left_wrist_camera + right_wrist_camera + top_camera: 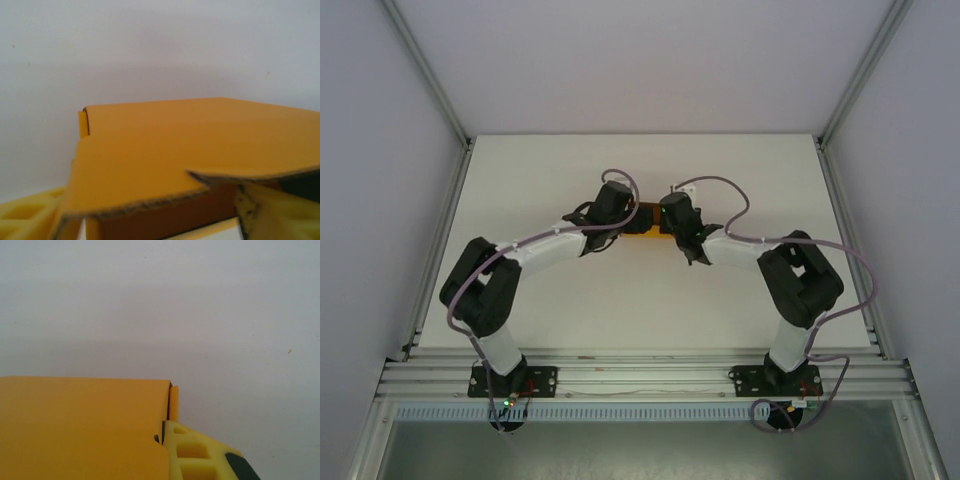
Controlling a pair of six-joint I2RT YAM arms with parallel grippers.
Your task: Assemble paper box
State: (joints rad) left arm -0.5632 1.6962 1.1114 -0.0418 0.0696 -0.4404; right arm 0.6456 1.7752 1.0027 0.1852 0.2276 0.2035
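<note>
Paper box (80,430) edge beside right fingers (197,455), table (260,410) beyond

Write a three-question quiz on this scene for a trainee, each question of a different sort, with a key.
1. True or false: the paper box lies at the far left corner of the table.
2. Multiple choice: in the right wrist view, the fingers beside the box are mainly A) black, B) yellow, C) blue.
3. Short answer: in the top view, which grippers are at the box?

Key: 1 false, it sits mid-table. 2 B. 3 both, the left gripper and the right gripper, one at each end.
</note>
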